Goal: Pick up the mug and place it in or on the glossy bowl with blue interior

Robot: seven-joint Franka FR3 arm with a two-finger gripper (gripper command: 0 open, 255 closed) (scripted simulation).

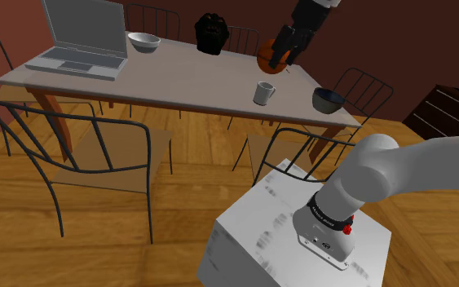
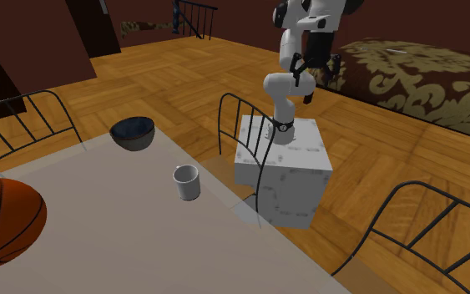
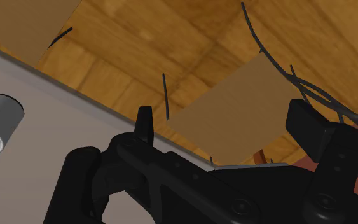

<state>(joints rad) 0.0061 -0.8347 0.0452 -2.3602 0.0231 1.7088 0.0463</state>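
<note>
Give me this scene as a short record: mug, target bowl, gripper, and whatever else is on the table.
mug: white mug, upright on the grey table, not held
bowl: dark glossy bowl with blue interior, near the table corner, apart from the mug
gripper: black gripper, fingers open, raised above the table
others: orange basketball, grey laptop, white bowl

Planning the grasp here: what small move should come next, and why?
Probably lower the gripper toward the white mug: the gripper hangs open above the table, and the mug stands upright, untouched, apart from the dark bowl.
</note>
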